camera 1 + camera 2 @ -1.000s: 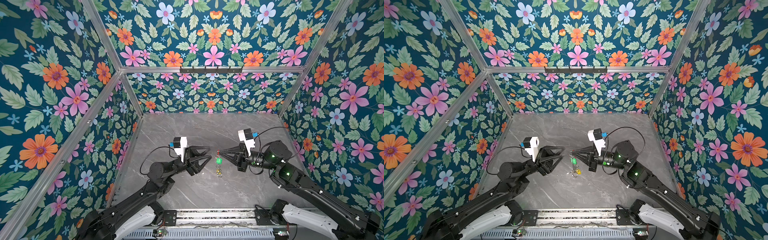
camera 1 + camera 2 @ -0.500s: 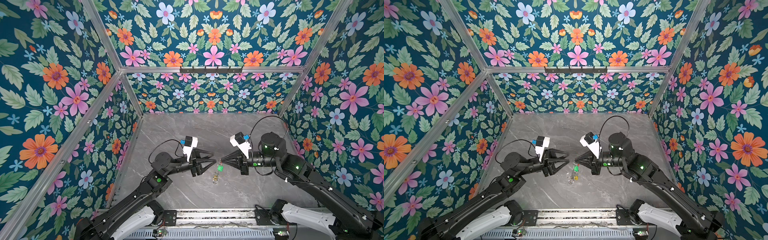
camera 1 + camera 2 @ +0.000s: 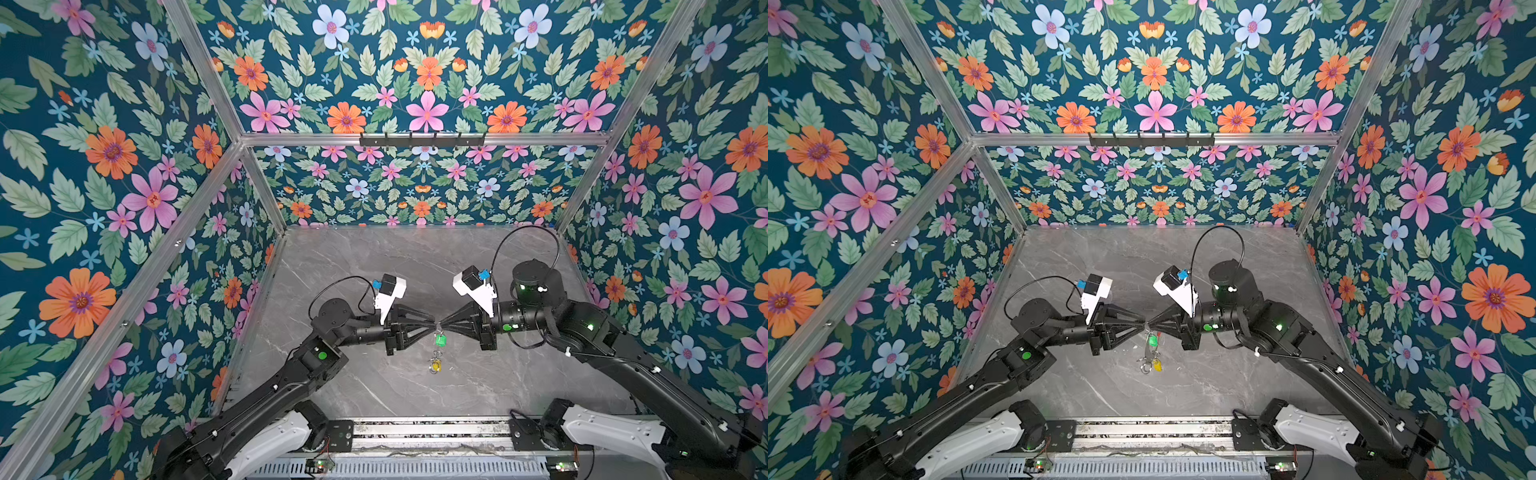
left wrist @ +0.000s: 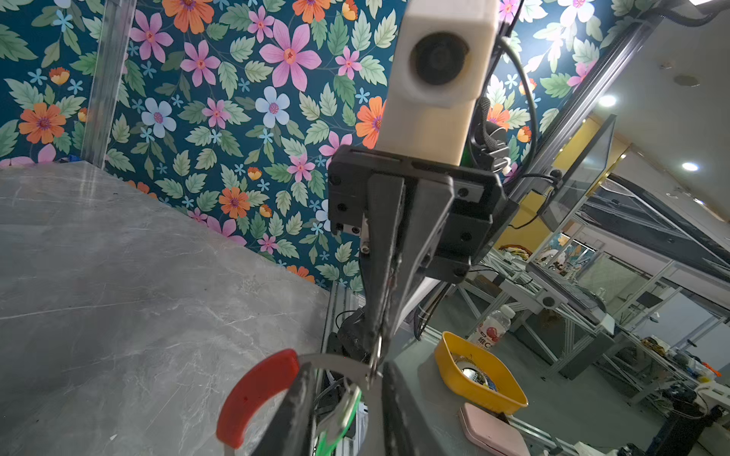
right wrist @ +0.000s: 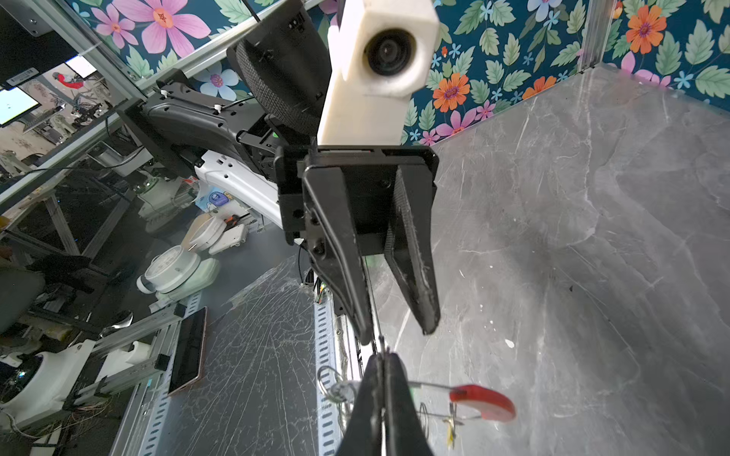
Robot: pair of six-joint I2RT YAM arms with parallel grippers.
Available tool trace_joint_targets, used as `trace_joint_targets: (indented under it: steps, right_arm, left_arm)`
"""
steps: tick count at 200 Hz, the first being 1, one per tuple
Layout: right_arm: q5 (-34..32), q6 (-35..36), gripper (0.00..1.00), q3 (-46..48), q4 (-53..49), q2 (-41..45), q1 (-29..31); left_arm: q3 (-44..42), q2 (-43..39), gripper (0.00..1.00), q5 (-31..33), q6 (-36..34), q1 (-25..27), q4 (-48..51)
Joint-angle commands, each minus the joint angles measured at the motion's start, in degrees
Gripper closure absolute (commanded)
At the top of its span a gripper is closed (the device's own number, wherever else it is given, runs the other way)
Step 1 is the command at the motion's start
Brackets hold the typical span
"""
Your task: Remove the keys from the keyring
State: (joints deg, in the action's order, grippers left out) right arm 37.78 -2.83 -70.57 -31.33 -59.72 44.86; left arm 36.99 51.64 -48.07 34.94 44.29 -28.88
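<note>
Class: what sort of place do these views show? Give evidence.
Probably a robotics lab cell: floral panels on an aluminium frame enclose a marble-look table; more framed benches stand beyond.

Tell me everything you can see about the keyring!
The keyring is a thin grey metal hoop with a red sleeve over one arc. It is held up in the air above the table, pinched by the shut right gripper. The open left gripper has a finger on either side of it. Small loops and keys with a green tag and a yellow tag dangle from it.
</note>
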Motion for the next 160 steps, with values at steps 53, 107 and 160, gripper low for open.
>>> trace_joint_targets:
  steps: [53, 107, 160]
  right_arm:
    - [-0.41, 0.41, 1.00, -0.62, 0.92, -0.74, 0.05]
    - [-1.22, -0.04, 1.00, -0.62, 1.91, -1.09, 0.05]
    - [-1.31, -1.16, 1.00, -0.02, 3.82, -1.02, 0.05]
  left_arm:
    - [0.01, 0.74, 0.82, -3.39, 2.15, -0.04, -5.38]
    - [-0.23, 1.27, 0.89, -3.78, 2.72, -0.03, -6.26]
    - [-0.89, 1.45, 1.00, -2.43, 3.64, -0.01, -8.69]
